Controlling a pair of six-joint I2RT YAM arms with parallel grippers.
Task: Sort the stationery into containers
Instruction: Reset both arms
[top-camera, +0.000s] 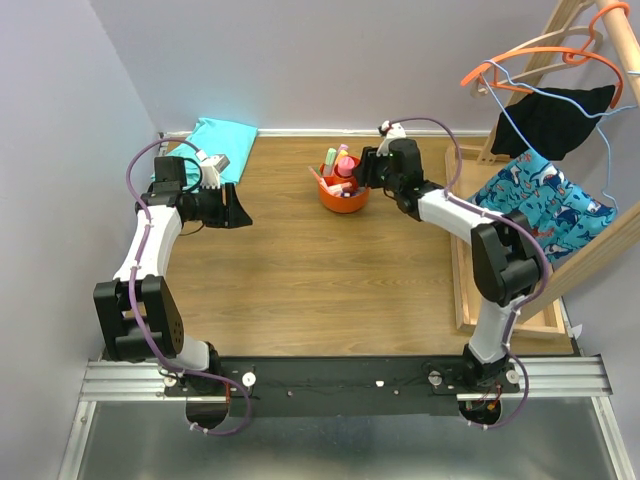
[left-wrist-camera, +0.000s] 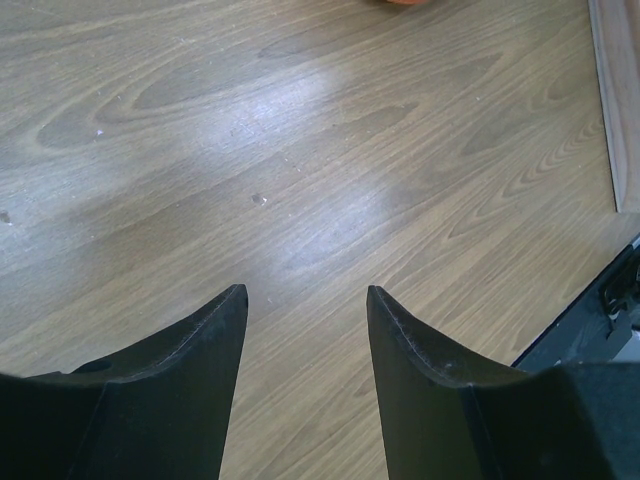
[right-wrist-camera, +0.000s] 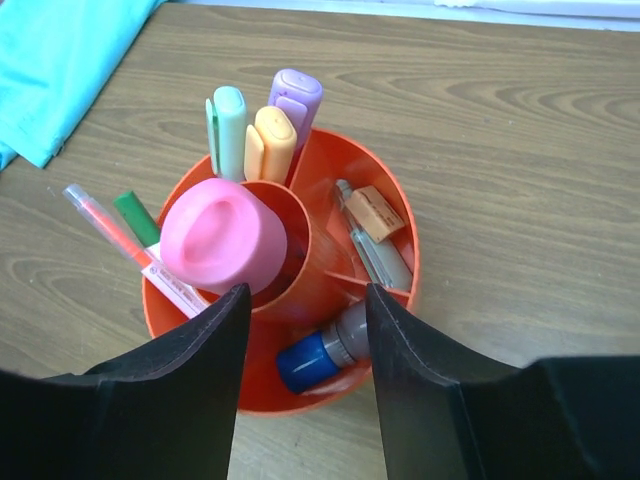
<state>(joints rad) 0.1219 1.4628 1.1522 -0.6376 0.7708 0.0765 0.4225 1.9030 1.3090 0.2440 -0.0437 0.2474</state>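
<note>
The round orange-red container (right-wrist-camera: 345, 160) stands on the wooden table, at the far middle in the top view (top-camera: 343, 198). Around its pink centre piece (right-wrist-camera: 222, 235) stand green (right-wrist-camera: 228, 130), orange (right-wrist-camera: 272, 140) and purple (right-wrist-camera: 295, 100) highlighters, an orange-red pen (right-wrist-camera: 120, 240) and a green-capped marker (right-wrist-camera: 135, 215). A tan block (right-wrist-camera: 375, 210) and a blue-grey cylinder (right-wrist-camera: 320, 355) lie in its near compartments. My right gripper (right-wrist-camera: 305, 290) hangs open just over the cylinder, gripping nothing. My left gripper (left-wrist-camera: 305, 290) is open over bare table at the left (top-camera: 243, 212).
A teal folded cloth (top-camera: 215, 135) lies at the back left, its corner (right-wrist-camera: 60, 70) showing in the right wrist view. A large shallow wooden tray (top-camera: 465, 300) sits along the right side. Clothes and hangers (top-camera: 555, 120) hang on a rack at the right.
</note>
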